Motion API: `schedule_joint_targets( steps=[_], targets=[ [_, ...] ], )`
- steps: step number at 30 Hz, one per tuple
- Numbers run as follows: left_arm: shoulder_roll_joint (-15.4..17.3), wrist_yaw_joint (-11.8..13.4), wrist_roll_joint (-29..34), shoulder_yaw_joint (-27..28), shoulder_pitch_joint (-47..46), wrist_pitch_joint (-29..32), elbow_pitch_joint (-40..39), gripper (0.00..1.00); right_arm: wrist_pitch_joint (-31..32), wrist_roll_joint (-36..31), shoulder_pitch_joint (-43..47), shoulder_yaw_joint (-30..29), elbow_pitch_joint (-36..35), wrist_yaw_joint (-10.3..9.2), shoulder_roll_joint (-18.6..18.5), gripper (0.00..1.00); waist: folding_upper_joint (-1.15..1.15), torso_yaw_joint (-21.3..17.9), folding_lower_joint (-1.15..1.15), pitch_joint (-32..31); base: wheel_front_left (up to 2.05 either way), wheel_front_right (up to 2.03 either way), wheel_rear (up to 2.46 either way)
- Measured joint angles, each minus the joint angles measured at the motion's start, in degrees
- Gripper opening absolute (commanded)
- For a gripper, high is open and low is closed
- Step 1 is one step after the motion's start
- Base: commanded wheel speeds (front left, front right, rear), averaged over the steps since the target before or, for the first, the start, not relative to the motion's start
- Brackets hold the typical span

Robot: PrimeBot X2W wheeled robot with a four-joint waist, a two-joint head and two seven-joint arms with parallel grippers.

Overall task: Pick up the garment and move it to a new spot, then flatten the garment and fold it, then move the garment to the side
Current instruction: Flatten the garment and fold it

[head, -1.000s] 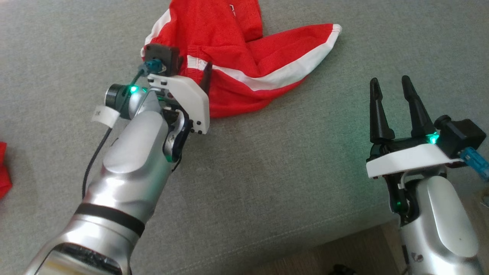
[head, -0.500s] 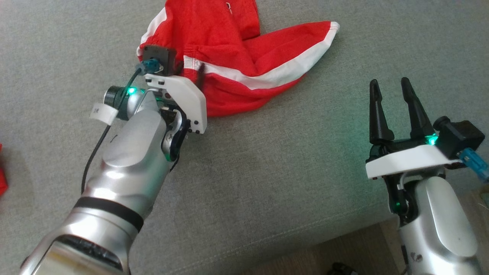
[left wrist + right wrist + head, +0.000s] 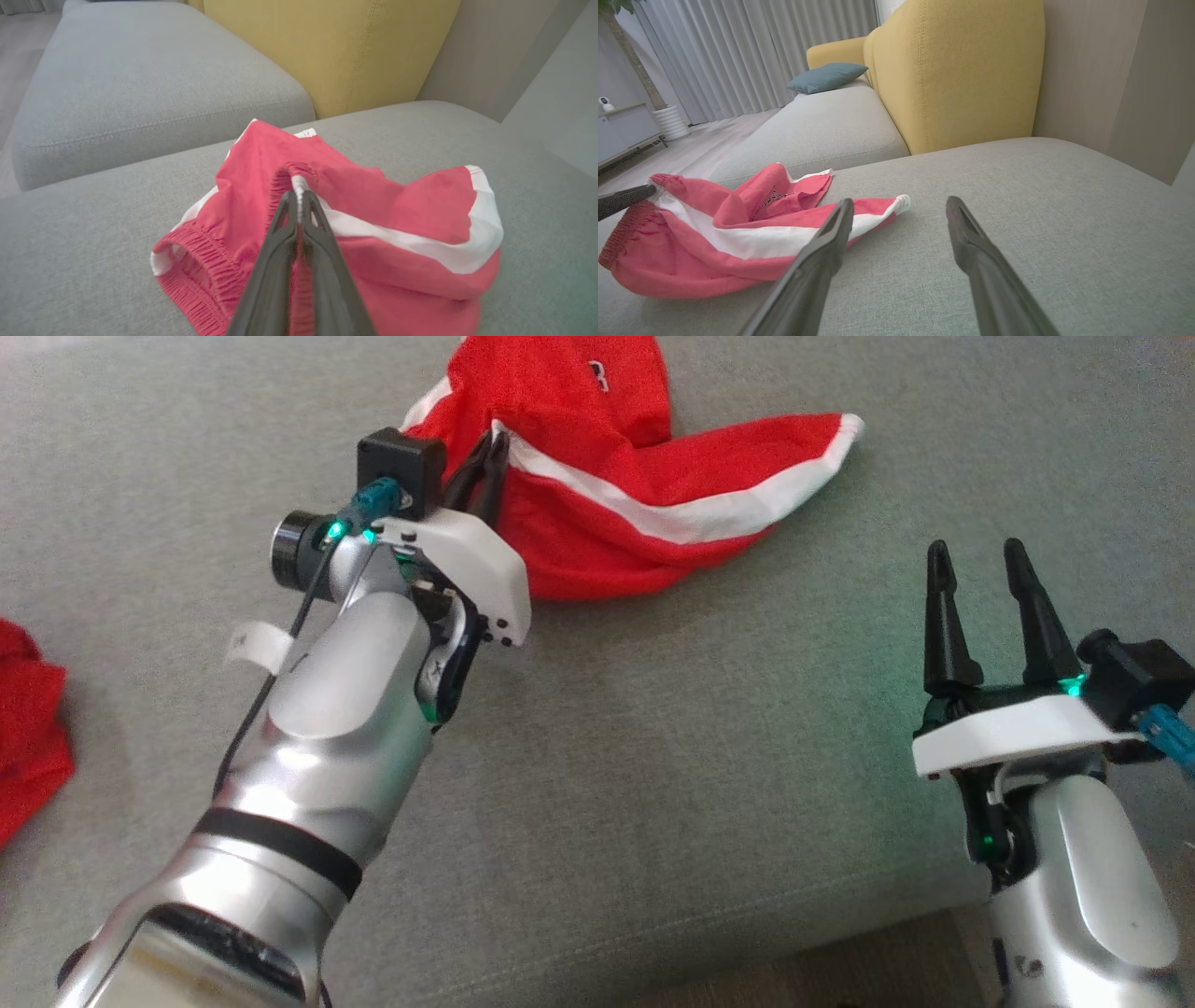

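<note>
Red white-striped garment (image 3: 597, 546) lies crumpled (waistband (image 3: 279, 182) pinched by left gripper (image 3: 298, 193)); right gripper (image 3: 976, 549) spread.

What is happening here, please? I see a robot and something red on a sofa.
The robot is starting to handle a red garment with a white stripe. Its left gripper is shut on the garment's elastic edge, where the stripe meets it. The rest of the garment lies crumpled on the grey sofa, not flattened or folded. The right gripper is open and holds nothing, off to the side of the garment.
</note>
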Motion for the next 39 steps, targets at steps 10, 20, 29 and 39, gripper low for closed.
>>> schedule_joint_targets(
  steps=[10, 20, 29, 39],
  targets=[
    [1.91, 2.08, 0.1, -0.47, 8.58, -1.83, -9.61, 0.0, 0.89, -0.45, 4.29, -0.74, 1.02, 0.0, 0.04, 1.0, 0.0, 4.99, 0.0, -3.42, 0.0, 0.0, 0.0],
    [6.33, 5.48, 0.16, -1.01, 18.72, -1.76, -20.69, 0.0, 1.37, 0.15, 7.26, 0.37, 2.24, 0.0, 0.11, 1.0, 0.0, 8.2, 0.0, -6.95, 0.0, 0.0, 0.0],
    [7.54, 7.28, 0.16, -2.18, 21.58, -0.47, -26.77, 0.0, 4.89, 0.82, 6.37, -4.28, 7.02, 0.0, 0.13, 1.0, 0.0, 9.88, 0.0, -6.9, 0.0, 0.0, 0.0],
    [8.23, 8.21, 0.76, -3.28, 21.76, 0.34, -29.91, 0.0, 6.67, 5.19, -2.25, -4.83, 18.45, 0.0, 0.12, 1.0, 0.0, 11.45, 0.0, -4.73, 0.0, 0.0, 0.0]
  ],
)
